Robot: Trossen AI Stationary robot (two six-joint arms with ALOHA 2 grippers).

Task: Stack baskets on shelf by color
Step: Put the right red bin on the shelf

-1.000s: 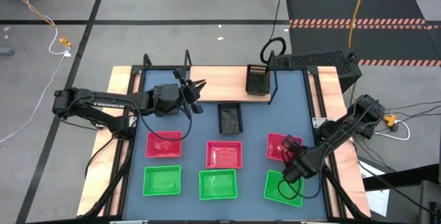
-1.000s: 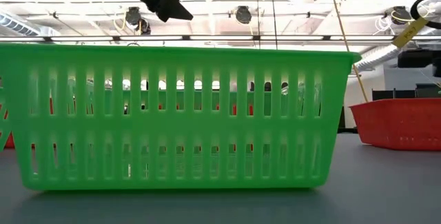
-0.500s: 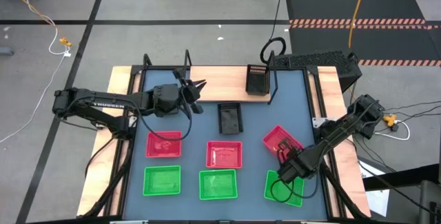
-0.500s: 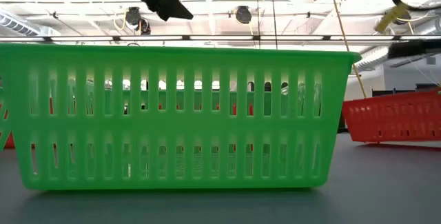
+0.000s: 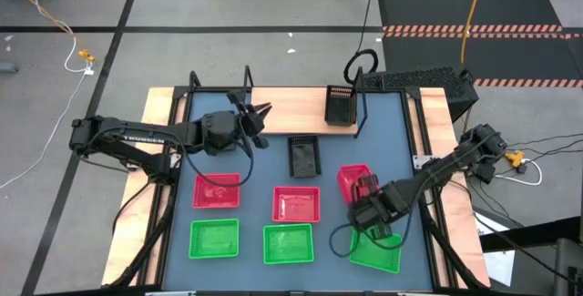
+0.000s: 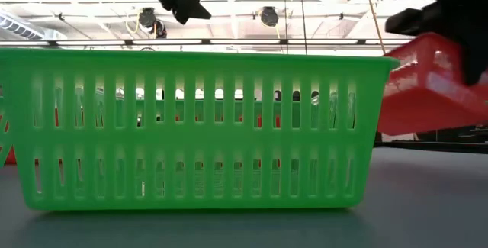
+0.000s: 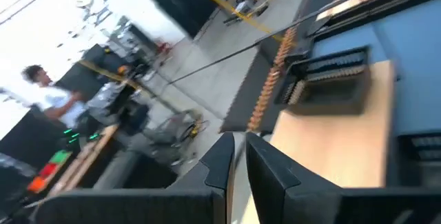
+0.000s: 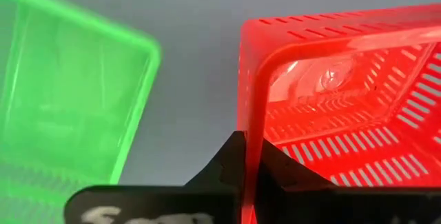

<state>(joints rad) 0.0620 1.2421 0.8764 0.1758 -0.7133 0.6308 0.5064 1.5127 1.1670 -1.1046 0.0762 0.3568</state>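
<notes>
Red basket (image 5: 354, 180) sits in the right gripper (image 5: 368, 189), lifted off the blue-grey tabletop (image 5: 332, 155) at the right side, just above the right green basket (image 5: 375, 249). We see the right arm reaching in from the table's right edge, folded low and pointing toward the centre. In the right wrist view the dark fingers (image 8: 234, 156) pinch the basket's thin rim, one finger each side of the wall. In the low view the basket (image 6: 427, 84) hangs tilted, clear of the surface. It is a shallow mesh tray, slotted walls, translucent pinkish red.

Left gripper (image 5: 256, 117) hovers over the shelf (image 5: 282, 109), its arm stretched in from the left; fingers (image 7: 220, 162) nearly together with a thin gap, holding nothing.

On the shelf's right end we see one black basket (image 5: 341, 106); another black basket (image 5: 303, 157) lies on the tabletop just in front of the shelf. Two more red baskets (image 5: 217, 190) (image 5: 297, 203) and two more green ones (image 5: 215, 239) (image 5: 288, 244) sit in rows nearer the front.
</notes>
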